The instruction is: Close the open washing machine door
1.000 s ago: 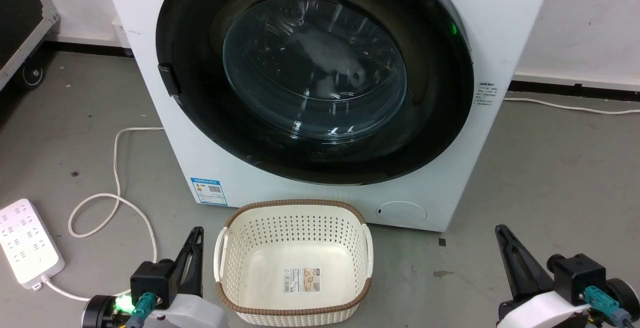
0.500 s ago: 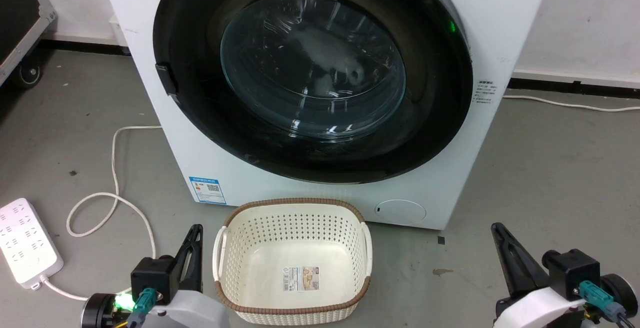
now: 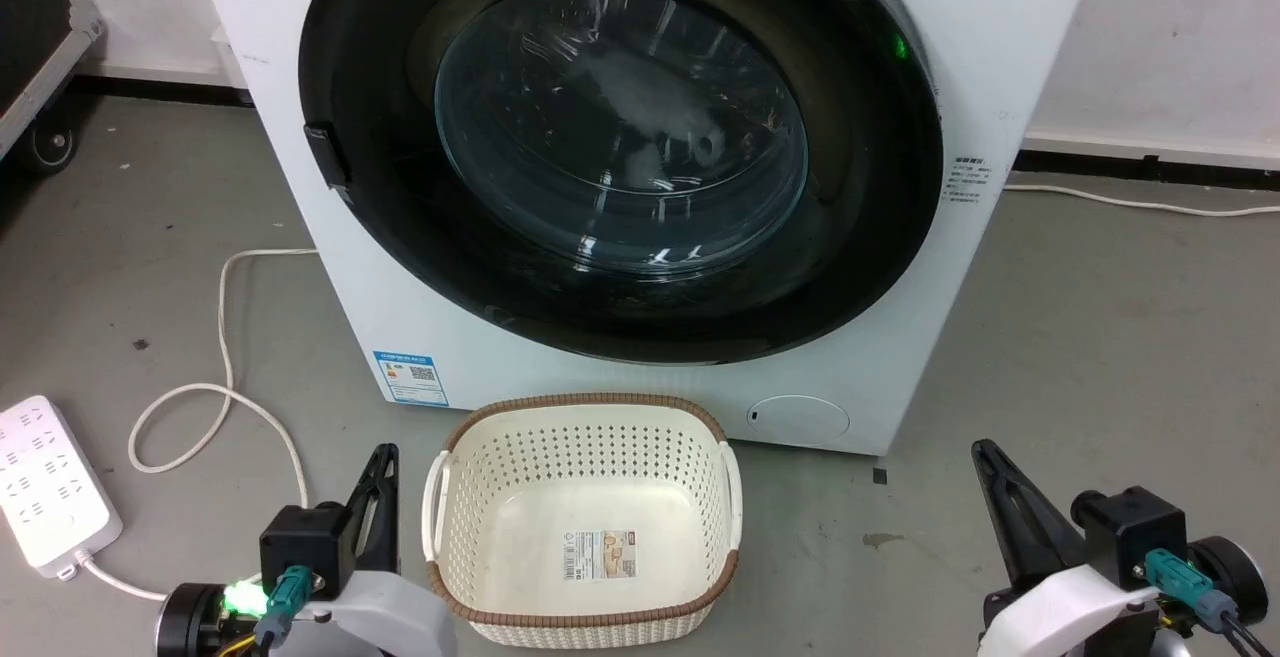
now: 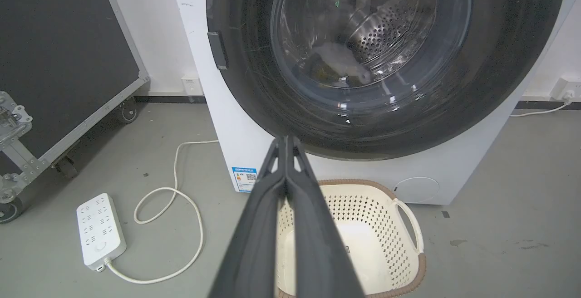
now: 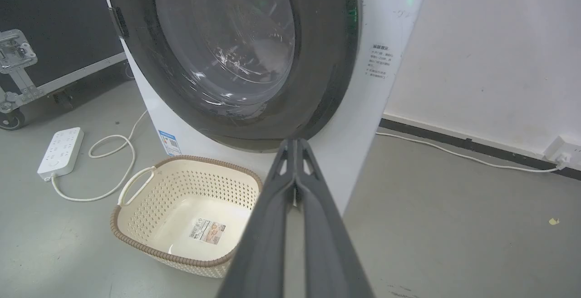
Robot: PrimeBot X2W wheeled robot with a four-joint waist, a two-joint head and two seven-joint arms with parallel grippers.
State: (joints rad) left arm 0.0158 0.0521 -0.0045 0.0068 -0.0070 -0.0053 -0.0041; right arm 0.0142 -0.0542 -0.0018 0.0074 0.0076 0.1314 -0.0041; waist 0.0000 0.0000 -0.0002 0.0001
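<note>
The white washing machine stands straight ahead. Its round glossy black door with the glass bowl window lies flat against the front, the latch tab at its left edge. Laundry shows dimly behind the glass of the door, which also appears from the right wrist. My left gripper is low at the left, shut and empty, fingers pressed together. My right gripper is low at the right, also shut and empty. Both are well short of the door.
A cream perforated basket with a brown rim sits on the floor between my grippers, against the machine's foot. A white power strip and looped cable lie at the left. A black wheeled case stands at the far left.
The whole head picture has shifted slightly, so the camera moved. Both grippers sit a little higher in the picture. The door looks the same.
</note>
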